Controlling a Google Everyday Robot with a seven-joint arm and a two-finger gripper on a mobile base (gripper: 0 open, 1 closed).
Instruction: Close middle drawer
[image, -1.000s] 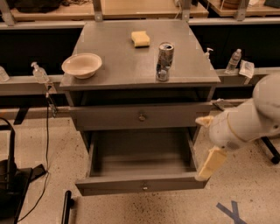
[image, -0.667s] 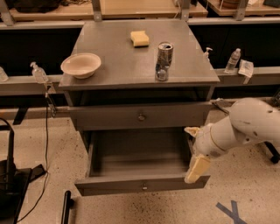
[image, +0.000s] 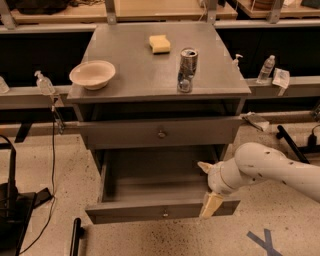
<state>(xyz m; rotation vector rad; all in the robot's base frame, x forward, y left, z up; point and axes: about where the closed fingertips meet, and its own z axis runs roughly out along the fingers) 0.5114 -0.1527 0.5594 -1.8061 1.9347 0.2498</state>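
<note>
I log the middle drawer (image: 131, 215) standing open, my gripper (image: 207, 187) at its right front end, fingers spread apart.

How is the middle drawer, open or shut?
Open: the middle drawer sticks out, grey inside showing. The gripper is at its right front corner.

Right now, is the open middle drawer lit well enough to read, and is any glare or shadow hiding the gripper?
Camera view: the middle drawer is shaded inside by the upper drawer, yet its floor and walls read. Camera view: glare sits only on the can on top. Camera view: the gripper, open at the drawer's right front corner, is brightly lit.
</note>
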